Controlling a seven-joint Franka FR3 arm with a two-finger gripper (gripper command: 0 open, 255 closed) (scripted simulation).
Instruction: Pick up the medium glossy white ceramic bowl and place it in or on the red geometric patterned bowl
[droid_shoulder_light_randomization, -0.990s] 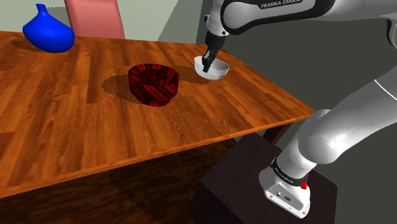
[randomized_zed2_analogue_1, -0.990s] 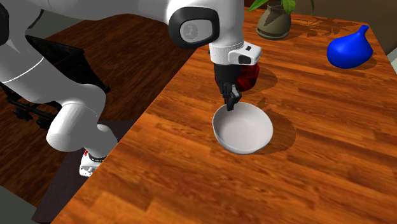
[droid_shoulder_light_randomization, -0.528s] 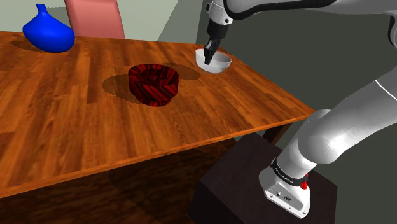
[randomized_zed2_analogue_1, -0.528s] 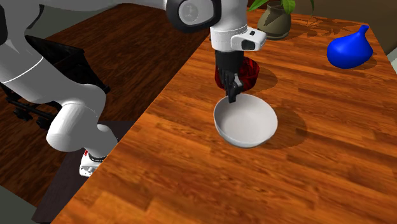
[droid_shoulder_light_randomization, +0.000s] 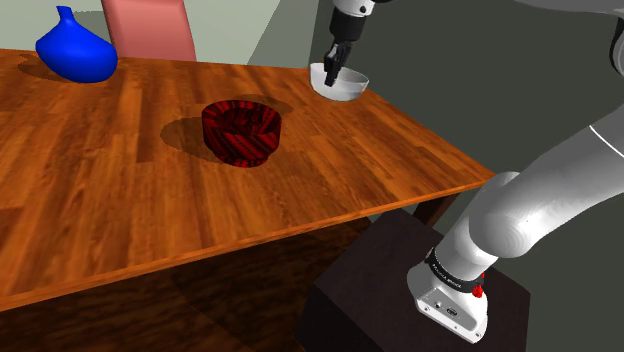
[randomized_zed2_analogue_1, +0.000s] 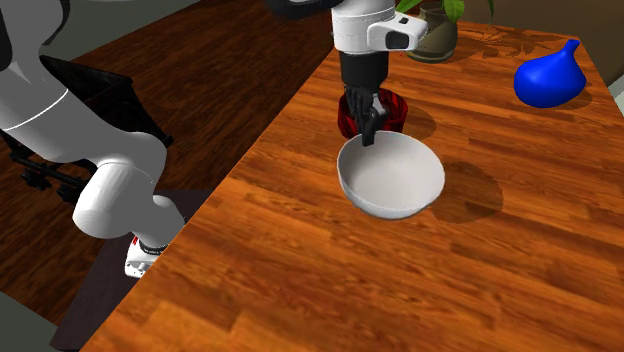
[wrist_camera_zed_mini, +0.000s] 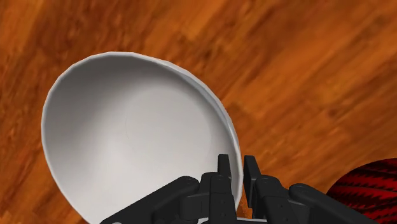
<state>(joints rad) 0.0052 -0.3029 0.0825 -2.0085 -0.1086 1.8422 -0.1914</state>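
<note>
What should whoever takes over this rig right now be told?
The gripper is shut on the rim of the plain white round bowl, one finger inside, one outside.
That bowl hangs clear of the brown wooden table; its shadow lies apart from it.
The red-and-black patterned bowl sits on the table, toward the shoulder view's left of the held bowl.
Done: grasp and lift.
Left: carry across, lower into the patterned bowl, release.

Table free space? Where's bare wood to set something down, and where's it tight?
Bare: the wide stretch of table between the red patterned bowl and the shoulder view's near edge; also between that bowl and the blue vase. Crowded: on that bowl's right in the same view, where the gripper holds the white bowl above the wood.
</note>
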